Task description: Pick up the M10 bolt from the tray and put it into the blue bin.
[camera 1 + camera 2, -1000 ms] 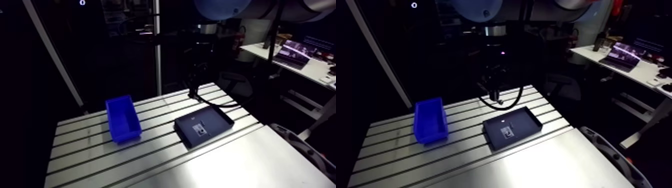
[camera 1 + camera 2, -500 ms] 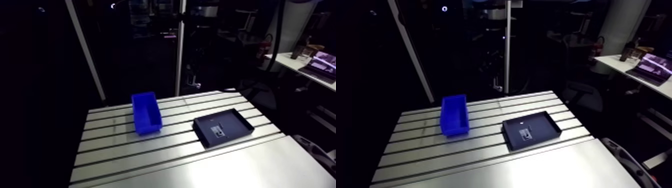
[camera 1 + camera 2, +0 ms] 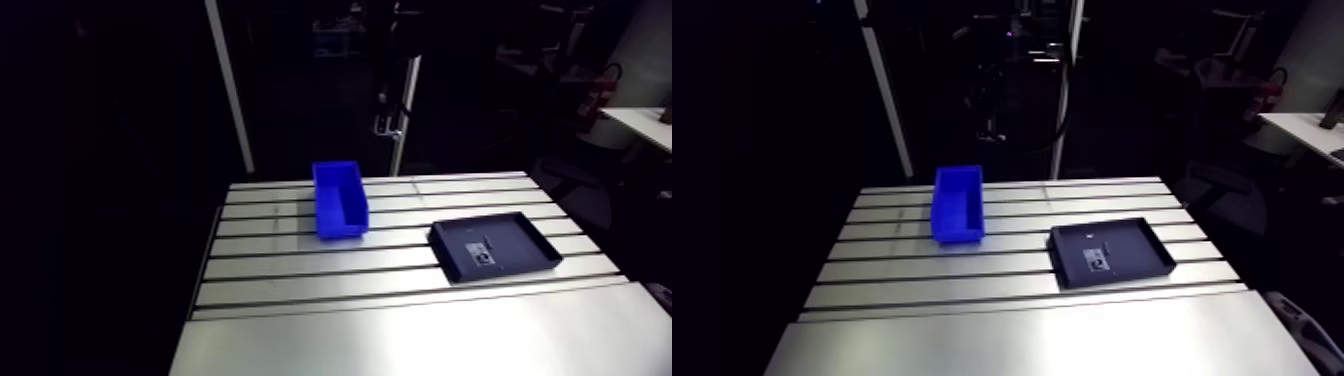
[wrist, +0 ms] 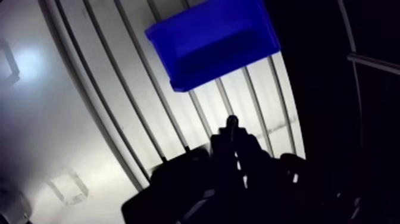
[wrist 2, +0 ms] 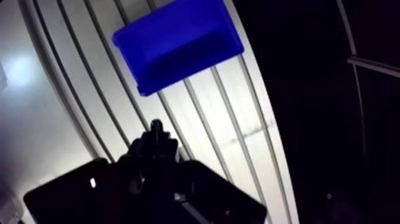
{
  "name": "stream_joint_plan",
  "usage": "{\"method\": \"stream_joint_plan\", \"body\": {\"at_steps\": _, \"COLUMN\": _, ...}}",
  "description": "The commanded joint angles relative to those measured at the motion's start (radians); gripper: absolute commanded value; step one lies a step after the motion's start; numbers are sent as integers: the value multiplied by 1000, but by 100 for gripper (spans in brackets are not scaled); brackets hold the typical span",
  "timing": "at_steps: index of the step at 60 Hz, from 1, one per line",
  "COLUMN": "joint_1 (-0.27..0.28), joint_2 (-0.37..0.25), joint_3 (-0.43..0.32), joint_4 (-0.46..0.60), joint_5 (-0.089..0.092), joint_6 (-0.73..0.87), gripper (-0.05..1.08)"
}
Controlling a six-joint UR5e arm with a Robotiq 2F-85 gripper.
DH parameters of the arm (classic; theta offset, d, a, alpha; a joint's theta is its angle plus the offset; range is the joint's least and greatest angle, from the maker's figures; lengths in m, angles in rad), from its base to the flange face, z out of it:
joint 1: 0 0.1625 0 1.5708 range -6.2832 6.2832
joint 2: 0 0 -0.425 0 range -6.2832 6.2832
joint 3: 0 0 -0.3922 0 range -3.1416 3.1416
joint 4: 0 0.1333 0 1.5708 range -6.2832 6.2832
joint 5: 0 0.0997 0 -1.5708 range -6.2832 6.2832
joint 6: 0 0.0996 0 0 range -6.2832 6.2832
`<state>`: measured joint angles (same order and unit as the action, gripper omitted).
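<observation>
dark bolt (image 4: 232, 123) pinched in tool (image 4: 233, 140) points lengthwise toward blue bin (image 4: 212, 43).

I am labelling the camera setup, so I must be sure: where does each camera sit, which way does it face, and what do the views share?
Arm view: on the arm's upper link, looking down across the slotted aluminium table, the blue plastic bin and the flat black tray; no part of the arm shows clearly.
Wrist view: on the wrist, looking down past the dark gripper at the table, the bin ahead of it.
Both share the bin and the table.
</observation>
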<state>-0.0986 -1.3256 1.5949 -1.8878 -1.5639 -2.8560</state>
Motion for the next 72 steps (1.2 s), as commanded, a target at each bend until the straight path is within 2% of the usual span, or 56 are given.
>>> {"method": "stream_joint_plan", "body": {"at_steps": 1, "joint_1": 196, "joint_2": 148, "joint_3": -127, "joint_4": -43, "joint_5": -8, "joint_6": -115, "gripper": 107}}
{"method": "stream_joint_plan", "body": {"at_steps": 4, "joint_1": 197, "joint_2": 155, "joint_3": -133, "joint_4": -43, "joint_5": -8, "joint_6": -115, "gripper": 107}}
{"method": "stream_joint_plan", "body": {"at_steps": 9, "joint_1": 199, "joint_2": 175, "joint_3": -148, "joint_4": -43, "joint_5": -24, "joint_6": -113, "gripper": 107}}
{"method": "stream_joint_plan", "body": {"at_steps": 10, "joint_1": 200, "joint_2": 182, "joint_3": -153, "joint_4": -43, "joint_5": -36, "joint_6": -113, "gripper": 107}}
{"method": "stream_joint_plan", "body": {"at_steps": 11, "joint_1": 200, "joint_2": 182, "joint_3": -153, "joint_4": -43, "joint_5": -36, "joint_6": -113, "gripper": 107}}
{"method": "stream_joint_plan", "body": {"at_steps": 12, "joint_1": 200, "joint_2": 191, "joint_3": -155, "joint_4": -43, "joint_5": -50, "joint_6": -113, "gripper": 107}}
{"method": "stream_joint_plan", "body": {"at_steps": 13, "joint_1": 200, "joint_2": 191, "joint_3": -155, "joint_4": -43, "joint_5": -50, "joint_6": -113, "gripper": 107}}
{"method": "stream_joint_plan", "body": {"at_steps": 14, "joint_1": 201, "joint_2": 199, "joint_3": -159, "joint_4": -43, "joint_5": -63, "joint_6": -113, "gripper": 107}}
{"method": "stream_joint_plan", "body": {"at_steps": 15, "joint_1": 201, "joint_2": 199, "joint_3": -159, "joint_4": -43, "joint_5": -63, "joint_6": -113, "gripper": 107}}
{"method": "stream_joint_plan", "body": {"at_steps": 16, "joint_1": 201, "joint_2": 207, "joint_3": -164, "joint_4": -43, "joint_5": -76, "joint_6": -112, "gripper": 107}}
{"method": "stream_joint_plan", "body": {"at_steps": 17, "joint_1": 201, "joint_2": 207, "joint_3": -164, "joint_4": -43, "joint_5": -76, "joint_6": -112, "gripper": 107}}
{"method": "stream_joint_plan", "body": {"at_steps": 20, "joint_1": 206, "joint_2": 220, "joint_3": -170, "joint_4": -43, "joint_5": -92, "joint_6": -110, "gripper": 106}}
{"method": "stream_joint_plan", "body": {"at_steps": 40, "joint_1": 209, "joint_2": 254, "joint_3": -184, "joint_4": -43, "joint_5": -114, "joint_6": -107, "gripper": 106}}
{"method": "stream_joint_plan", "body": {"at_steps": 41, "joint_1": 209, "joint_2": 254, "joint_3": -184, "joint_4": -44, "joint_5": -123, "joint_6": -106, "gripper": 106}}
{"method": "stream_joint_plan", "body": {"at_steps": 42, "joint_1": 209, "joint_2": 254, "joint_3": -184, "joint_4": -44, "joint_5": -123, "joint_6": -106, "gripper": 106}}
{"method": "stream_joint_plan", "body": {"at_steps": 43, "joint_1": 209, "joint_2": 256, "joint_3": -184, "joint_4": -44, "joint_5": -133, "joint_6": -106, "gripper": 106}}
{"method": "stream_joint_plan", "body": {"at_steps": 44, "joint_1": 209, "joint_2": 256, "joint_3": -184, "joint_4": -44, "joint_5": -133, "joint_6": -106, "gripper": 106}}
{"method": "stream_joint_plan", "body": {"at_steps": 46, "joint_1": 209, "joint_2": 263, "joint_3": -182, "joint_4": -44, "joint_5": -154, "joint_6": -106, "gripper": 106}}
{"method": "stream_joint_plan", "body": {"at_steps": 47, "joint_1": 209, "joint_2": 263, "joint_3": -182, "joint_4": -44, "joint_5": -154, "joint_6": -106, "gripper": 106}}
{"method": "stream_joint_plan", "body": {"at_steps": 48, "joint_1": 209, "joint_2": 263, "joint_3": -180, "joint_4": -44, "joint_5": -164, "joint_6": -106, "gripper": 106}}
{"method": "stream_joint_plan", "body": {"at_steps": 49, "joint_1": 209, "joint_2": 263, "joint_3": -180, "joint_4": -44, "joint_5": -164, "joint_6": -106, "gripper": 106}}
{"method": "stream_joint_plan", "body": {"at_steps": 50, "joint_1": 209, "joint_2": 266, "joint_3": -180, "joint_4": -44, "joint_5": -175, "joint_6": -106, "gripper": 106}}
{"method": "stream_joint_plan", "body": {"at_steps": 51, "joint_1": 209, "joint_2": 266, "joint_3": -180, "joint_4": -44, "joint_5": -175, "joint_6": -106, "gripper": 106}}
{"method": "stream_joint_plan", "body": {"at_steps": 52, "joint_1": 209, "joint_2": 268, "joint_3": -181, "joint_4": -46, "joint_5": -183, "joint_6": -106, "gripper": 106}}
{"method": "stream_joint_plan", "body": {"at_steps": 62, "joint_1": 209, "joint_2": 273, "joint_3": -192, "joint_4": -43, "joint_5": -190, "joint_6": -106, "gripper": 106}}
{"method": "stream_joint_plan", "body": {"at_steps": 72, "joint_1": 209, "joint_2": 273, "joint_3": -179, "joint_4": -44, "joint_5": -186, "joint_6": -104, "gripper": 106}}
